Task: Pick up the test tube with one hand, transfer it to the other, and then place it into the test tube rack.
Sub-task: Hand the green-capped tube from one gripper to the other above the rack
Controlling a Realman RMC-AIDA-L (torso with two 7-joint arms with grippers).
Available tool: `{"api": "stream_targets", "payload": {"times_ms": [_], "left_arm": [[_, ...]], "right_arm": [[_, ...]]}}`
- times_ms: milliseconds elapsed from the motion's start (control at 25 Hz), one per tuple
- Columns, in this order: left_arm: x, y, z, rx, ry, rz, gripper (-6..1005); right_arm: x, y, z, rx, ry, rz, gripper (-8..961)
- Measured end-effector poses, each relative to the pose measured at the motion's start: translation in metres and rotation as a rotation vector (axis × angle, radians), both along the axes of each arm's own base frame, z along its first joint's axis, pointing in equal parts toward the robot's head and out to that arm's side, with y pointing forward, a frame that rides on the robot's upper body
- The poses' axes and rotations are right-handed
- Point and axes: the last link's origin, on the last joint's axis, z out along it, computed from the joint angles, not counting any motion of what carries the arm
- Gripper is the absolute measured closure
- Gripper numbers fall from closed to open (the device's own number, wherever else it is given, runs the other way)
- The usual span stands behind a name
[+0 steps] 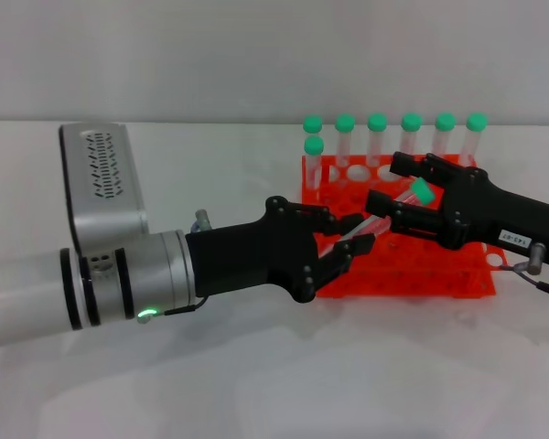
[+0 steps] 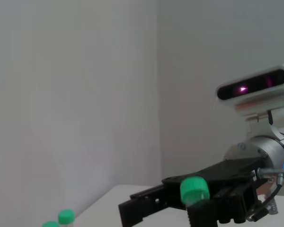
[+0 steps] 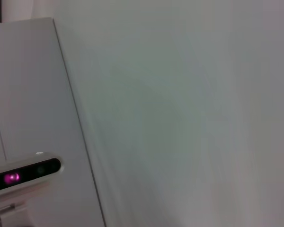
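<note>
The test tube (image 1: 384,218), clear with a green cap (image 1: 422,190), hangs tilted in the air in front of the orange-red test tube rack (image 1: 412,274). My left gripper (image 1: 348,234), the hand on the silver-white forearm, pinches the tube's lower end. My right gripper (image 1: 404,203), the black-forearmed hand with the white label, is open beside the tube near the cap. The left wrist view shows the right gripper (image 2: 199,208) with the green cap (image 2: 194,188) sticking up by its fingers.
Several other green-capped tubes (image 1: 377,137) stand upright along the rack's far rows; two of their caps (image 2: 66,216) show in the left wrist view. The white table (image 1: 256,384) spreads in front of the rack. The right wrist view shows a wall and part of a camera.
</note>
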Motion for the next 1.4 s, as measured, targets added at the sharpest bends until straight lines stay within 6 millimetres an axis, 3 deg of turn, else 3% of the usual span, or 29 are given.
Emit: {"api": "stream_targets", "payload": {"times_ms": [400,1000,1400], "left_arm": [[-0.002,0.001,0.017,0.074,-0.01,-0.003,805],[-0.002,0.002,0.018,0.106,0.005,-0.024,805],[0.007,0.003,0.029,0.144,-0.018,-0.058,805]], "right_arm": [[0.008,-0.001,0.006,-0.005,0.006,-0.036,99],[-0.003,-0.002,0.009,-0.066,0.039,-0.013,99],[0.004,0.0,0.017,-0.042,0.042,-0.037,99]]}}
